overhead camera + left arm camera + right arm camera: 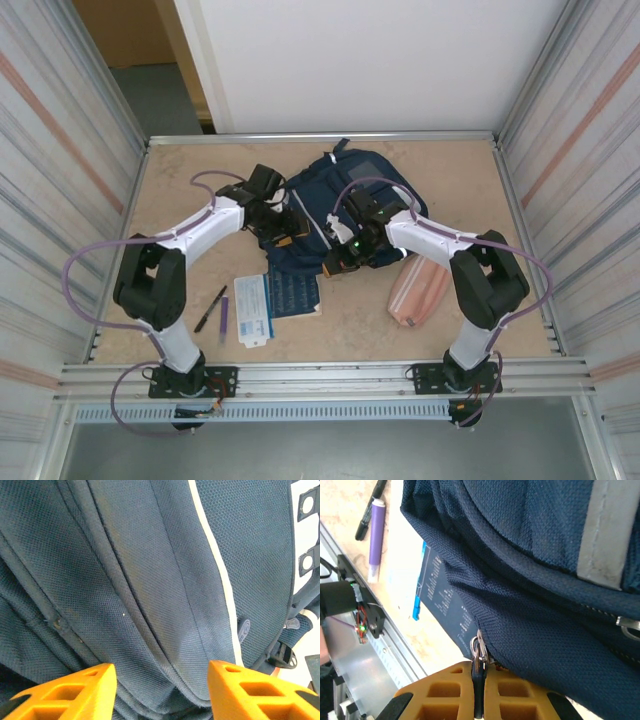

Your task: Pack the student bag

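The student bag (345, 185) lies mid-way across the surface (180, 175), just beyond both arms. The right end effector (478, 680) pinches its zipper pull (477, 647) at the near edge. The left end effector (161, 680), spread, straddles fabric on the bag's left side.

Left arm (200, 232) and right arm (440, 240): white shell links, bulky black joint housings, a lilac cable (75, 262) looping off each one toward 9 and 3 o'clock, and black bolted base plates (185, 380) at 6 o'clock in the top view. Left hand (162, 680) and right hand (478, 680) have blocky orange fingers (75, 692) with rectangular cut-out pockets; on the left ones a small round hole sits near the tip. A small green light (352, 243) glows on the black body of the right wrist.
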Tool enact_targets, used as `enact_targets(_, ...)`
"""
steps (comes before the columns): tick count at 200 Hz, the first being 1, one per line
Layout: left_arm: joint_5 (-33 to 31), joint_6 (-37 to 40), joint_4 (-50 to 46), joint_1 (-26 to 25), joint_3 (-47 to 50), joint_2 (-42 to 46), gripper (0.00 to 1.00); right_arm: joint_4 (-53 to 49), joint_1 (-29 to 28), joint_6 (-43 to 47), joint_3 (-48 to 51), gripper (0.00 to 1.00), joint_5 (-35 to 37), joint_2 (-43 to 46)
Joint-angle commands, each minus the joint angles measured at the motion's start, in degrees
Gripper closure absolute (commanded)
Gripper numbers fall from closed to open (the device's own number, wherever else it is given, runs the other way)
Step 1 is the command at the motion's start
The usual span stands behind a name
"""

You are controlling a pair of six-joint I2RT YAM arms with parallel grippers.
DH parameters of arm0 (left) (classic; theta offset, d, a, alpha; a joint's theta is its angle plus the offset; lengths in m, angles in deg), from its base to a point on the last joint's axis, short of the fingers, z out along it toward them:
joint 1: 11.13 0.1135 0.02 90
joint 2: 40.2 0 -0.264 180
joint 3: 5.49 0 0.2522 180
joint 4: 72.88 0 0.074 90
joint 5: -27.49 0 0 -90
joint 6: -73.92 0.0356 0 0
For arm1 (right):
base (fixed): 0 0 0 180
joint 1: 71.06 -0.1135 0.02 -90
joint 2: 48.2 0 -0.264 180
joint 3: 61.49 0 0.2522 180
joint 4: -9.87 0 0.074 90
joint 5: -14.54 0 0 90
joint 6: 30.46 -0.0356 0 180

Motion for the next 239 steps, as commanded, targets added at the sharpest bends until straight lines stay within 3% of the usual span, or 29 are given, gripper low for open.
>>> enact_targets(1, -1.4, 0.6, -1.5, -0.1, 0.0, 3.8, 0.45, -1.0, 1.0, 2.1, -2.0, 1.0, -0.7, 0.0)
enact_targets(35, -5.6, -2.4, -4.7, -1.5, 3.0, 8.8, 0.45, -1.1, 1.2, 2.7, -1.7, 1.0, -0.3, 0.4)
enact_targets(60, -9.7, -8.3, -2.7, -6.4, 6.2, 10.9, 0.46, -0.2, 0.9, 2.4, -1.2, 1.0, -1.1, -0.7)
enact_targets(81, -12.2, -11.4, -0.2, -7.3, 8.5, 11.1, 0.5, 0.0, 0.4, 2.6, -1.4, 1.0, -1.1, -0.8)
enact_targets(112, -12.1, -14.6, 4.4, -7.8, 9.8, 10.3, 0.5, -0.1, -0.3, 2.8, -1.8, 1.0, -1.5, -0.7)
enact_targets(159, -13.3, -14.3, 4.1, -9.2, 10.2, 7.6, 0.4, -0.6, -0.2, 3.4, -1.5, 1.0, -1.3, -0.2)
enact_targets(187, -13.2, -15.6, 7.4, -9.4, 11.3, 6.4, 0.4, -1.0, -0.5, 3.8, -1.6, 1.0, -1.7, -0.4)
enact_targets(197, -13.9, -15.5, 6.5, -9.4, 10.0, 5.3, 0.46, -1.1, -0.5, 3.9, -1.7, 1.0, -2.1, -0.7)
enact_targets(206, -15.0, -15.1, 5.5, -9.4, 8.8, 4.4, 0.57, -1.3, -0.7, 4.1, -1.9, 1.0, -2.1, -0.9)
enact_targets(226, -15.7, -12.4, 3.4, -9.3, 4.9, 3.0, 0.92, -2.7, -1.6, 5.1, -2.3, 1.0, -0.8, -1.1)
enact_targets(239, -14.9, -11.1, 1.3, -9.5, 1.9, 2.8, 1.0, -3.4, -1.9, 5.5, -2.1, 1.0, 0.8, -1.0)
